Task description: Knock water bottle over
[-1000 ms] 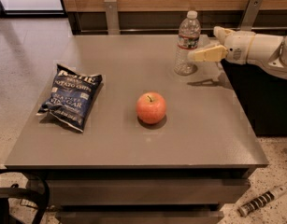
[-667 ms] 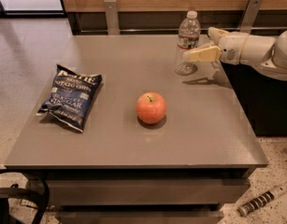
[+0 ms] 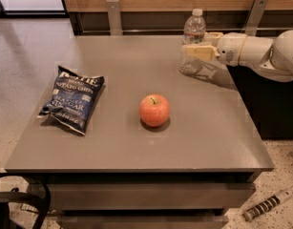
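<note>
The water bottle (image 3: 194, 28) is clear with a white cap and stands upright at the table's far right edge. My gripper (image 3: 195, 44) reaches in from the right at the height of the bottle's middle. It is partly closed and still closing. Its near finger (image 3: 198, 51) lies across the front of the bottle, and the other finger (image 3: 213, 36) shows just right of it. The gripper appears to touch the bottle. The bottle's lower part (image 3: 189, 65) shows below the finger.
A red apple (image 3: 154, 110) sits mid-table. A dark blue chip bag (image 3: 73, 98) lies at the left. The grey table (image 3: 136, 147) ends just right of the bottle. A wooden wall with metal brackets (image 3: 113, 15) runs behind it. A striped object (image 3: 266, 205) lies on the floor at lower right.
My gripper has moved left along the table's far edge, from beside the bottle to across its middle. The bottle still stands upright.
</note>
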Motion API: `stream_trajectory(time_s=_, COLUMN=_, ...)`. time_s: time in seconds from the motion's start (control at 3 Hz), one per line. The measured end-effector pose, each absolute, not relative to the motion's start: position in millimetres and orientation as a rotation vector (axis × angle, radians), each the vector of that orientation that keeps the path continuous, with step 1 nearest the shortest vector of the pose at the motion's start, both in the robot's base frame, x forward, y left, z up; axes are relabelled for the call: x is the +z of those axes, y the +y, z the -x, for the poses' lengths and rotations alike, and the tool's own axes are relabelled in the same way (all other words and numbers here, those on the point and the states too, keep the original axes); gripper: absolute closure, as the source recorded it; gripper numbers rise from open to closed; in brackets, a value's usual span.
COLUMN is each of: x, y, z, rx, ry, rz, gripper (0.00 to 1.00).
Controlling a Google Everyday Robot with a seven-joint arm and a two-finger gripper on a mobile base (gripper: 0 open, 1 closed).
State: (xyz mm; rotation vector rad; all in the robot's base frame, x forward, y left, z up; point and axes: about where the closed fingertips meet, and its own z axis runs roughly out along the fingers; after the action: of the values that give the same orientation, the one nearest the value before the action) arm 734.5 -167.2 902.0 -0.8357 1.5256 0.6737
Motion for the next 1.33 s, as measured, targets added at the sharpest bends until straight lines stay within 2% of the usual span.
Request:
stream_trajectory(time_s=0.67, x=901.3, y=-160.5, z=-735.3, rx=0.683, ry=1.523, rz=0.842, gripper=0.87)
stream_trajectory(time_s=1.0, x=901.0, y=-157.3, z=-735.7, rx=0.687, ry=1.522, rz=0.845, gripper=1.00)
stream_trajectory(time_s=1.33, x=901.6, y=-156.1, z=-735.7, rx=0.686, ry=1.523, rz=0.849, gripper=1.00)
